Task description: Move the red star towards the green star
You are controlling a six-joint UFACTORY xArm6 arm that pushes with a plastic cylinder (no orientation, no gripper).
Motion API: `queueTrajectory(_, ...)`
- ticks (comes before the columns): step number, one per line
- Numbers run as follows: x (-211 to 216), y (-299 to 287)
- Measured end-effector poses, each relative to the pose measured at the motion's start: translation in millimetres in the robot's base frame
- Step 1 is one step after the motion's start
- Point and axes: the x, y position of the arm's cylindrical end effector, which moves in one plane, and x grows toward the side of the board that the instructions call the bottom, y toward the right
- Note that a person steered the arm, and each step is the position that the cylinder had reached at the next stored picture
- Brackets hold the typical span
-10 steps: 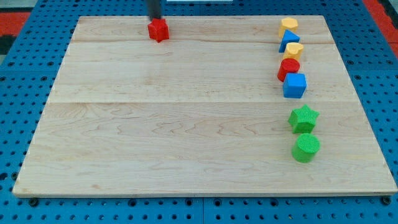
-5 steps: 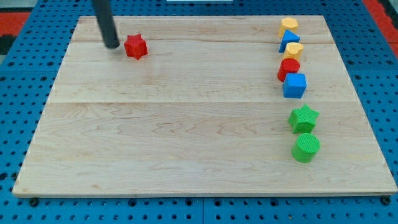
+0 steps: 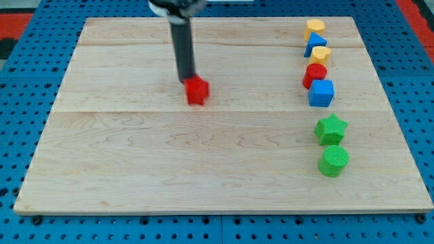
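The red star [image 3: 196, 90] lies on the wooden board [image 3: 135, 156], left of centre and somewhat blurred. My tip [image 3: 184, 79] is at the star's upper left edge, touching it or nearly so. The green star [image 3: 331, 129] lies far off at the view's right, lower than the red star.
At the view's right stands a column of blocks: a yellow block [image 3: 314, 28], a blue triangle [image 3: 314, 44], another yellow block [image 3: 320, 55], a red cylinder [image 3: 314, 74], a blue cube [image 3: 321, 93]. A green cylinder [image 3: 333, 161] lies below the green star.
The red star first slid left and down, then right and down towards the board's middle. My tip went from above it to its left, then to its upper left.
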Motion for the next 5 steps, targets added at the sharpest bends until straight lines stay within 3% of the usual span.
queueTrajectory(1,59.3,57.8)
queueTrajectory(2,50.5,-20.5)
queueTrajectory(3,121.5,-15.7)
queueTrajectory(4,138.8,18.7)
queueTrajectory(5,123.2,21.9)
